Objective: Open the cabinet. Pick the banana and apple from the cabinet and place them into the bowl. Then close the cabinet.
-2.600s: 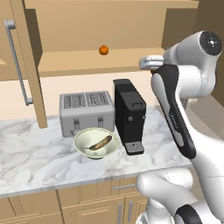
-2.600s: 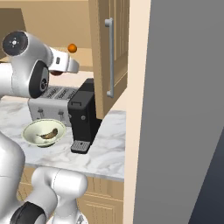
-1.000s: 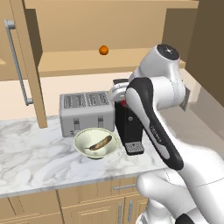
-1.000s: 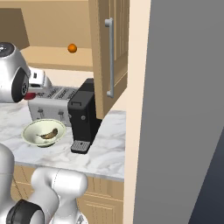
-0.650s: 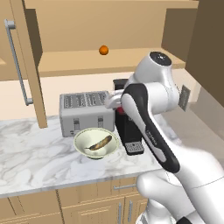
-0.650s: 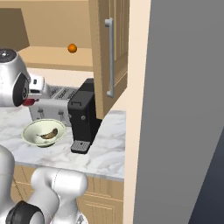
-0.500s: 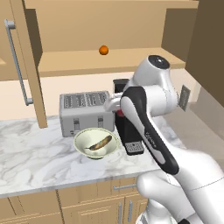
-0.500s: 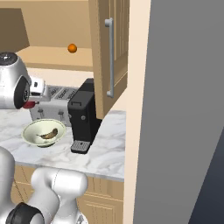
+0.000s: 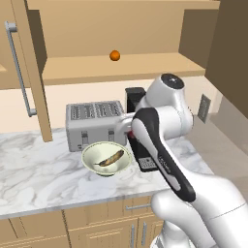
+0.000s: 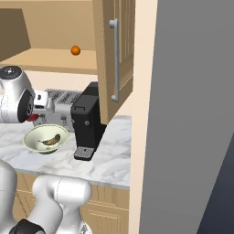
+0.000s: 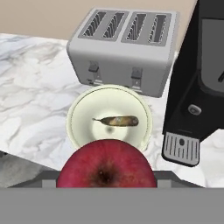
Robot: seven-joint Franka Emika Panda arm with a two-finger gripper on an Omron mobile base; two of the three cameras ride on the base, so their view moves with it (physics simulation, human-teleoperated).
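**Apple in my claw, above the bowl**

The apple (image 11: 106,164) sits clamped in my claw (image 10: 33,116), dark red, stem dimple facing the hand camera. In the hand view the bowl (image 11: 83,113) lies just past it at 12 o'clock, on the marble counter (image 9: 34,169), with the banana (image 11: 117,120) flat in its centre. Toaster (image 11: 124,48) beyond at 12, black coffee machine (image 11: 199,83) at 2. Cabinet (image 9: 121,63) doors stand open; an orange ball (image 9: 115,55) rests on its shelf.

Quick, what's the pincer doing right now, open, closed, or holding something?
Pincer: closed on the shiny dark-red round apple.
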